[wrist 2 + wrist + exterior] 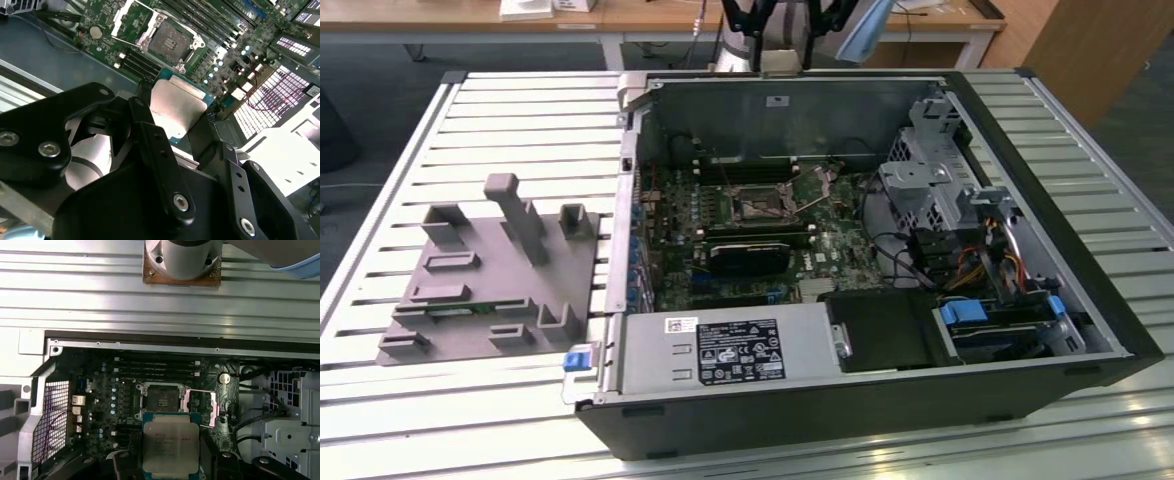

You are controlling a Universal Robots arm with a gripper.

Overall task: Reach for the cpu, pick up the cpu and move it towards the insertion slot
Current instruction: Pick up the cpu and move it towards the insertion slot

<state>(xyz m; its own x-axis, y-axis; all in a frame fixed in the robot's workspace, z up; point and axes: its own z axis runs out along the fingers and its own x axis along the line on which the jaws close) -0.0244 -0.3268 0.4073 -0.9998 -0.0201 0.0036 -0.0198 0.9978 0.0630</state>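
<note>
The cpu [170, 442] is a flat square chip with a silver top, and my gripper [170, 462] is shut on it by two opposite edges. In the second wrist view the cpu [179, 107] sits between the black fingers [150, 135], well above the green board. The insertion slot [162, 399] lies just beyond the chip with its metal cover [200, 405] flipped open to one side. It appears as the insertion slot [167, 42] in the second wrist view and as the insertion slot [758, 203] mid-board in the exterior view. There my gripper [781, 45] hangs high over the case's far wall.
The open computer case [1014, 130] lies on a slatted metal table [520, 110]. Around the socket are long memory slots [155, 367], a black card [754, 255], a power supply [720, 350] and a drive cage [934, 190]. A grey fixture [494, 270] stands at the exterior view's left.
</note>
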